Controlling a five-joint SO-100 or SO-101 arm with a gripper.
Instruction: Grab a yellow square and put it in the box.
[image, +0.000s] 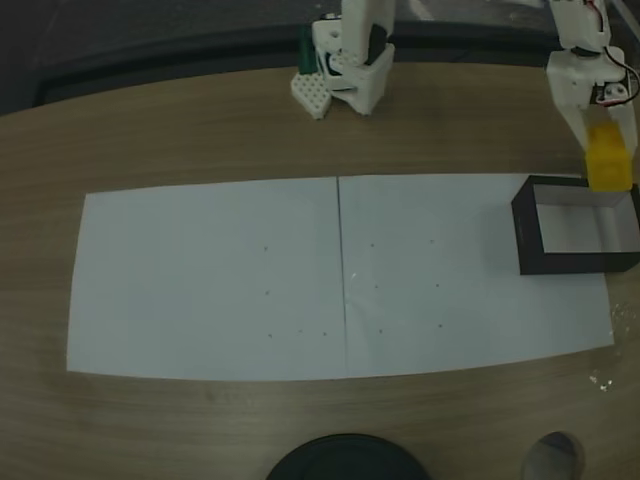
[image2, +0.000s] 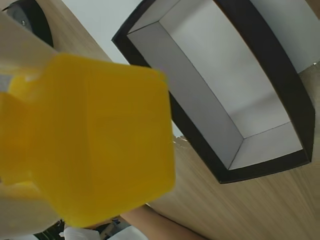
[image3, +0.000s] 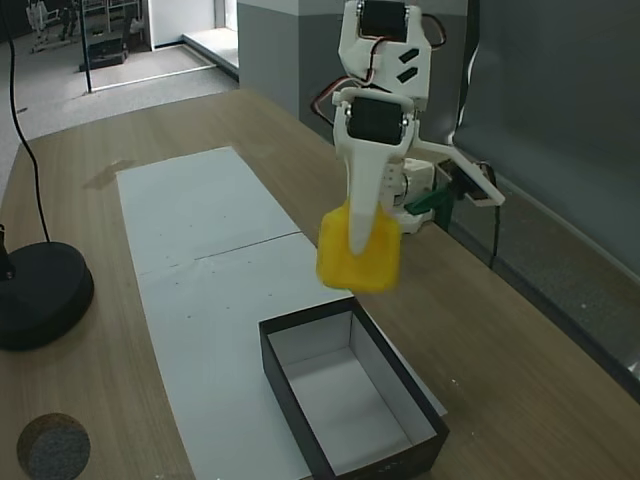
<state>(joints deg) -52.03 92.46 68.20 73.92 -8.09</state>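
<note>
1. Far left, lower part of a fixed view: round black base (image3: 40, 295) on the wooden table (image3: 520, 380), a thin black cable rising from it toward the upper left.
2. Left to centre: white paper sheets (image: 210, 280) laid edge to edge across the table, a seam down the middle, faint dots scattered on them.
3. Top centre of a fixed view: white arm base (image: 355, 60) with a green part beside it.
4. Right side: gripper (image3: 362, 250) hangs in the air, fingers clenched on the yellow square (image3: 360, 255). A white finger (image3: 365, 200) runs down the block's face.
5. Yellow square sits raised off the table, near the far rim of the box (image3: 290, 365), not inside it.
6. Wrist view: yellow square (image2: 100, 140) blurred at left; box (image2: 200, 145) at right, black walls, pale floor.
7. Box rests on the paper's right end (image: 530, 250), open side up.
</note>
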